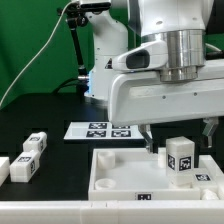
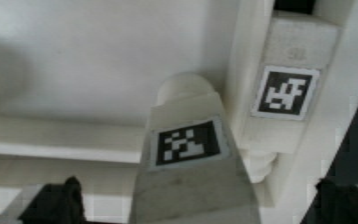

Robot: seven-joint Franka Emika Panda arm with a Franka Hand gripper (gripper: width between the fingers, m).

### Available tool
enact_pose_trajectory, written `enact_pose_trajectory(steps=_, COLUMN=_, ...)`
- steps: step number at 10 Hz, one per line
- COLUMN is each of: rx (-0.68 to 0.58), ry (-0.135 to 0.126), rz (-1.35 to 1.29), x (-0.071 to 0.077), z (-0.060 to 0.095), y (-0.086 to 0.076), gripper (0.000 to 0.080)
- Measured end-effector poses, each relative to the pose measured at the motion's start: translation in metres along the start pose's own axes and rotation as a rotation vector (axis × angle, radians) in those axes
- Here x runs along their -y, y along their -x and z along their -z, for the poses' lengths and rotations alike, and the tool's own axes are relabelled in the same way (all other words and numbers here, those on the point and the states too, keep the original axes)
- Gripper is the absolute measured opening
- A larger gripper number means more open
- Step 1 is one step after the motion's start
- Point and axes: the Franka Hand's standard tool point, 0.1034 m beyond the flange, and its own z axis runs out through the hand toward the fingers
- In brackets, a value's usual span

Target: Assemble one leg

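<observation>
Pincer (image 1: 177, 142) spread wide, pinching nothing. One leg (image 1: 180, 160) stands upright on the white panel (image 1: 120, 172), just below the pincer and between its jaws. Judged to be standing at a corner hole, lined up for a grip. Three spare legs (image 1: 30, 152) lie on the table (image 1: 55, 115), well off to one side of the pincer.

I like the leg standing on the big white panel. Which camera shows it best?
Exterior view: the leg stands whole, upright on the panel. Wrist view shows it only close up, cut off and blurry.
</observation>
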Motion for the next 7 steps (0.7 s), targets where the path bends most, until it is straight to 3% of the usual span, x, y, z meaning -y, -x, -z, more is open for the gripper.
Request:
enact_pose_trajectory(steps=1, rx=0.001, ry=0.006, rz=0.064, x=-0.0006, z=0.0001, y=-0.0002, gripper=0.0649)
enact_pose_trajectory(steps=2, rx=0.002, ry=0.009, rz=0.114, x=-0.0013, z=0.0001, y=-0.0001, gripper=0.0526)
enact_pose_trajectory(steps=3, rx=0.002, ry=0.009, rz=0.114, x=-0.0014, z=0.0001, y=0.0, gripper=0.0332)
enact_pose_trajectory(steps=4, rx=0.001, ry=0.009, rz=0.112, x=-0.0013, z=0.0001, y=0.0, gripper=0.0332)
enact_pose_trajectory(steps=5, rx=0.002, ry=0.008, rz=0.104, x=-0.0013, z=0.0, y=0.0, gripper=0.0282)
enact_pose_trajectory(steps=7, rx=0.001, ry=0.008, rz=0.084, x=-0.0013, z=-0.0001, y=0.0001, gripper=0.0282)
